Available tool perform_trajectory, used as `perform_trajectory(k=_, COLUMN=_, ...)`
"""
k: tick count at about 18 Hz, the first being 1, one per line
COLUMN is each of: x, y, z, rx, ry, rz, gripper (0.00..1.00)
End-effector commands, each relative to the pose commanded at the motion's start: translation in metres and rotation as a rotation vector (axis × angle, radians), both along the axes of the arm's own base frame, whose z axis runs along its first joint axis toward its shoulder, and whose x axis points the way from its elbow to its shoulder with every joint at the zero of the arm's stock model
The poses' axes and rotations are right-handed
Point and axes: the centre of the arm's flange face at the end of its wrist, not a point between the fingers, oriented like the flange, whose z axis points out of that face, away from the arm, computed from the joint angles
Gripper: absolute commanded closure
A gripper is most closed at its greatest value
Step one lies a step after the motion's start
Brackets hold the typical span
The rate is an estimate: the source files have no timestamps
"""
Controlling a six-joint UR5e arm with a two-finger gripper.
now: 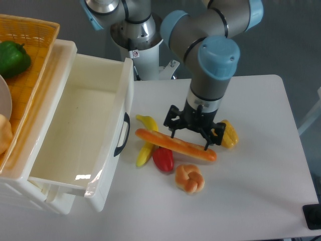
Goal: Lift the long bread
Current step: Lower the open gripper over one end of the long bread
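Note:
The long bread (pixel 193 149), a slim glossy orange-brown baguette, lies diagonally on the white table (pixel 261 175). Its left end rests over a yellow banana (pixel 144 152) and a red pepper (pixel 163 159). My gripper (pixel 190 139) hangs directly over the bread's middle and right part, pointing down. Its black fingers are spread wide apart, with the fingertips (pixel 174 132) well above the bread. The gripper is open and I cannot see it clamping anything.
A knotted golden bun (pixel 189 178) sits just in front of the bread, and a yellow corn-like toy (pixel 229 134) lies to the gripper's right. A large open white drawer bin (pixel 80 130) stands at left, beside a yellow basket (pixel 30 70) holding a green pepper (pixel 12 57).

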Motion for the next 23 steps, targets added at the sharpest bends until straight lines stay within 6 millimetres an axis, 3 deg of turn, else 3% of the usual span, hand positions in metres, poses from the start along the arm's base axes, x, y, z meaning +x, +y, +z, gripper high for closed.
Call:
perform_trajectory(k=6, x=0.000, y=-0.001, z=-0.005, rx=-0.002, ry=0.001, rz=-0.052, gripper=0.00)
perform_trajectory(k=14, x=0.008, y=0.014, z=-0.038, rx=0.005, ry=-0.008, rz=0.002, gripper=0.00)
perform_trajectory(k=23, x=-0.001, y=0.021, z=-0.093, rx=-0.033, ry=-0.017, rz=-0.395, gripper=0.00)
